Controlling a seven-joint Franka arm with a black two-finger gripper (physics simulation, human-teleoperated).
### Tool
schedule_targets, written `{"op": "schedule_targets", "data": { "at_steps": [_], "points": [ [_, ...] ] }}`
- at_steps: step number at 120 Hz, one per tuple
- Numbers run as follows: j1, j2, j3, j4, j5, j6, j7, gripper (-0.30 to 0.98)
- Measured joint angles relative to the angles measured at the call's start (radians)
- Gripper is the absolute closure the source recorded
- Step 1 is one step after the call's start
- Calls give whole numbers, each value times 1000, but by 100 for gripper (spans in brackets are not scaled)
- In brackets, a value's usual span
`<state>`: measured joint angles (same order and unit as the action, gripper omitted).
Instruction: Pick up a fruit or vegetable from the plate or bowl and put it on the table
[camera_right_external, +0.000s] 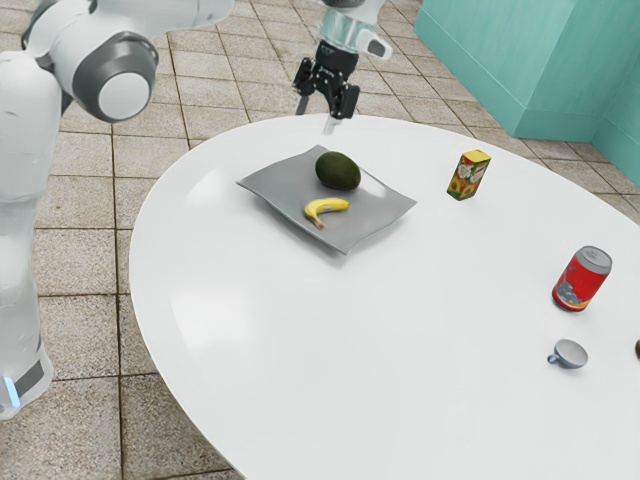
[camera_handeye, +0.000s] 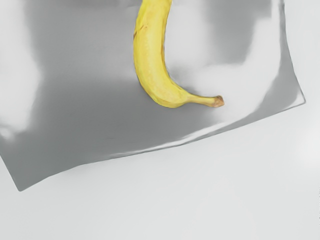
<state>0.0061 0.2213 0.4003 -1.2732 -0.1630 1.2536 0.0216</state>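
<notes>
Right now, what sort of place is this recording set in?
Probably a dining or kitchen-like room, though I can't say which: a round white table set with a plate of fruit, a small cup and a can, over a tiled floor.

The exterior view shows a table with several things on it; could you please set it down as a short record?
table: white, rounded
plate: gray
on plate: dark green avocado, yellow banana
off plate: carton, red can, small cup
at view's right edge: brown thing, cut off, unidentifiable
gripper: open, holding nothing
task state: avocado and banana on plate
</notes>
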Motion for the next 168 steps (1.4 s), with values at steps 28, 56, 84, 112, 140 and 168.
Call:
{"op": "schedule_targets", "data": {
  "at_steps": [28,56,84,112,140,168],
  "points": [
    [10,4,0,1,-13,83,56,0],
    [10,4,0,1,-16,110,91,0],
    [10,4,-1,1,-16,118,115,0],
    [10,4,-1,1,-16,121,131,0],
    [10,4,-1,1,-16,122,142,0],
    [8,-29,9,28,-3,119,149,0]
  ]
}}
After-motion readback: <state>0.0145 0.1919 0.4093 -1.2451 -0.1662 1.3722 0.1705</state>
